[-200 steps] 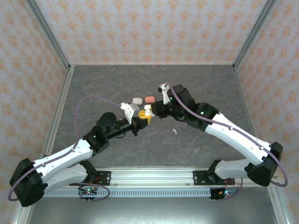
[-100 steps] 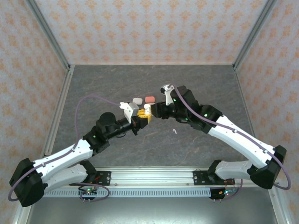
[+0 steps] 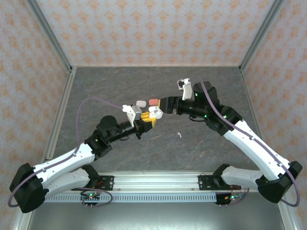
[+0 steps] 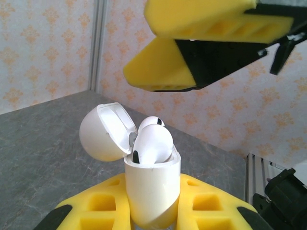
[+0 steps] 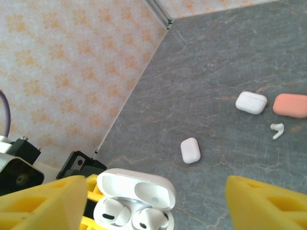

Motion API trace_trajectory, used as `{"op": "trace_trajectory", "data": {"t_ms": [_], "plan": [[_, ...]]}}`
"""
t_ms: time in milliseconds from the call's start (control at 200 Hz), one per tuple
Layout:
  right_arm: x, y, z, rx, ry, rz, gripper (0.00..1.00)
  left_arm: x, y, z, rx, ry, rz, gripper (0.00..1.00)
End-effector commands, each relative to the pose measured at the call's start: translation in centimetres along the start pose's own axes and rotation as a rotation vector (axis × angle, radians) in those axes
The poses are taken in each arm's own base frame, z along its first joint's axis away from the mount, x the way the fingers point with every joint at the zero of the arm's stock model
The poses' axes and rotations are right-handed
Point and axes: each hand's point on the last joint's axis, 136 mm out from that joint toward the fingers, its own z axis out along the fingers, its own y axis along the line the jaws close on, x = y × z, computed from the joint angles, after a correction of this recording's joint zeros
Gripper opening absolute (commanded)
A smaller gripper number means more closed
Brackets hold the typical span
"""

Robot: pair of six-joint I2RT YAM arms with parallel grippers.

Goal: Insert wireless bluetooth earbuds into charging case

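Grey marbled table (image 5: pixel 230 72), floral-papered walls (image 3: pixel 144 28). Left claw (image 4: pixel 153 211) clamps open white case (image 4: pixel 152 187); right claw (image 5: pixel 156 203) gapes, empty.

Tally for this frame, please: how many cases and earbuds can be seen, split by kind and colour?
White cases: 3, one of them open
Coral case: 1
White earbuds: 4, two seated in the open case, two loose
Total: 8
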Motion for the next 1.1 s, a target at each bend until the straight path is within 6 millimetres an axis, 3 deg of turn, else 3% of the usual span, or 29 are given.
{"op": "trace_trajectory", "data": {"t_ms": [0,225,335,751,936,1091], "plan": [[0.5,2.0,-0.4,-0.129,0.049,0.007,0.85,-4.0,-1.6,-0.5,0.06,-0.096,0.078,0.0],[1.6,4.3,0.8,-0.3,0.15,0.04,0.83,-4.5,-2.0,-0.2,0.082,-0.094,0.084,0.0],[1.0,5.3,0.3,-0.349,0.125,0.018,0.77,-4.2,-1.9,-0.1,0.08,-0.082,0.078,0.0],[0.5,6.9,-2.3,-0.402,0.042,-0.09,0.7,-3.5,-1.6,0.2,0.073,-0.058,0.066,0.0],[0.9,5.2,-2.4,-0.309,0.027,-0.101,0.71,-3.3,-1.4,0.4,0.069,-0.051,0.06,0.0],[-0.2,0.1,-3.0,0.017,-0.037,-0.095,0.76,-2.7,-0.5,0.8,0.018,-0.006,0.039,0.0]]}}
